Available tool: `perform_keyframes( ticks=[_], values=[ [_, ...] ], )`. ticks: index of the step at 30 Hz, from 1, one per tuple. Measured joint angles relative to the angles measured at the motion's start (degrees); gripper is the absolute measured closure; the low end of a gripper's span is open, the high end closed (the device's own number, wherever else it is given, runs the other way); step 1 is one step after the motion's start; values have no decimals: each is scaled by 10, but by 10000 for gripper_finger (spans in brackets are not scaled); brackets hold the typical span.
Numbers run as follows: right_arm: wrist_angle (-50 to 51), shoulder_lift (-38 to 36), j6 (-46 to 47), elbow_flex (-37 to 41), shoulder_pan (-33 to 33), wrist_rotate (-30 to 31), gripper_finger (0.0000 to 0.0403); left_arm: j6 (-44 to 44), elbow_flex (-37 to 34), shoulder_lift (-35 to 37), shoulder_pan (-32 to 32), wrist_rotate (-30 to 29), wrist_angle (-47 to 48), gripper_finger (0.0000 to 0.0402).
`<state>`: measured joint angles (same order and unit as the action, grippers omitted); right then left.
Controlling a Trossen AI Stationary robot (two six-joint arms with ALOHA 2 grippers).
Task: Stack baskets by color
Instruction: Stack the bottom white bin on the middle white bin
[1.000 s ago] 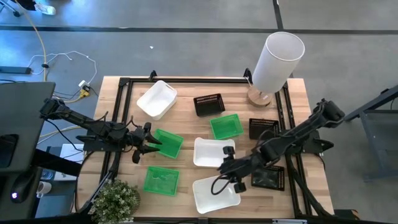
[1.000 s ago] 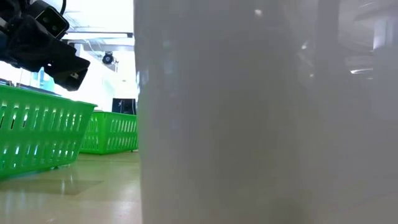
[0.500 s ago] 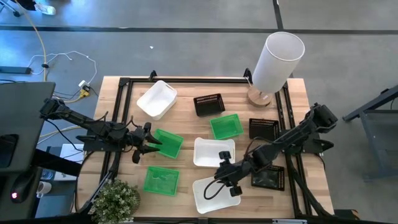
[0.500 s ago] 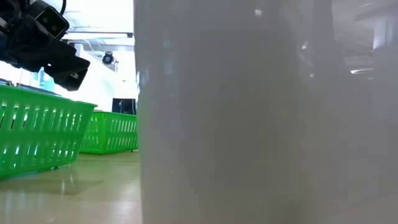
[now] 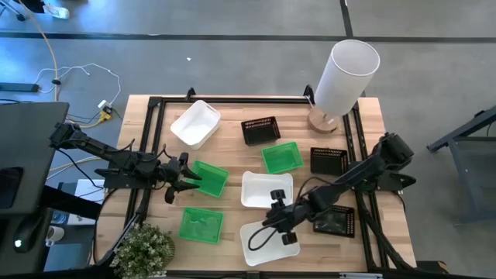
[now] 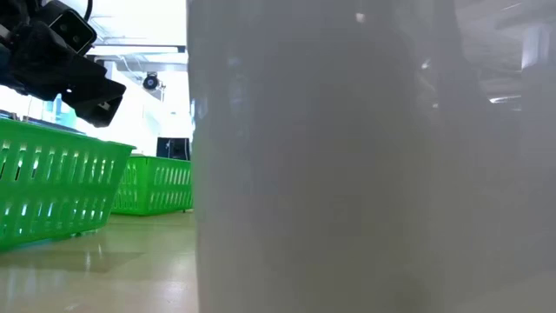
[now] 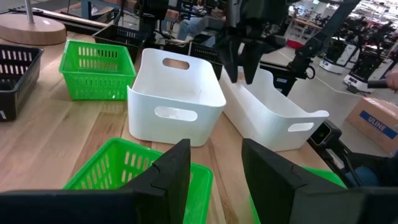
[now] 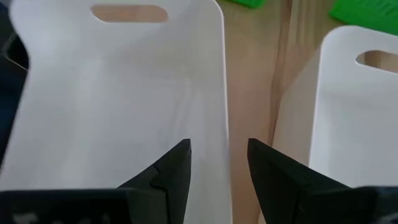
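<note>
Three white baskets are on the table: a near one point(image 5: 260, 246), a middle one point(image 5: 260, 188) and a far left one point(image 5: 195, 124). Three green baskets point(image 5: 211, 178) point(image 5: 201, 225) point(image 5: 280, 157) and three black ones point(image 5: 260, 130) point(image 5: 328, 160) point(image 5: 335, 222) stand singly around them. My right gripper point(image 8: 217, 158) is open and slants down over the middle of the near white basket's far side. Its fingers stand on either side of that basket's far long wall point(image 8: 225, 87); no touch shows. My left gripper point(image 7: 214, 162) is open just above the left end of a green basket point(image 7: 124, 171).
A tall white cylinder on a wooden base point(image 5: 341, 77) stands at the far right corner. A potted plant point(image 5: 143, 248) sits at the near left corner. A black frame point(image 5: 155, 105) runs along the table edges. In the low view the near white basket's wall point(image 6: 365, 156) fills most of the picture.
My right gripper has come down and a little toward the table's left edge, onto the near white basket's far wall, still open. The baskets have stayed in place.
</note>
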<state>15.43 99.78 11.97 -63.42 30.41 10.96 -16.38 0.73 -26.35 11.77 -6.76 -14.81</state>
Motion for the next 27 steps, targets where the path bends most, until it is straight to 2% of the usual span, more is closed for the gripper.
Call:
perform_keyframes(
  ticks=[11,15,21,27],
  values=[
    [1,35,32,0,-5,-5,259,0,0,0,0,0,1,268],
    [0,35,42,0,-5,-6,298,0,0,0,0,0,5,268],
    [2,35,42,0,-12,-27,392,7,0,0,0,0,5,268],
    [2,34,55,0,-19,-38,396,10,0,0,0,0,5,268]
  ],
)
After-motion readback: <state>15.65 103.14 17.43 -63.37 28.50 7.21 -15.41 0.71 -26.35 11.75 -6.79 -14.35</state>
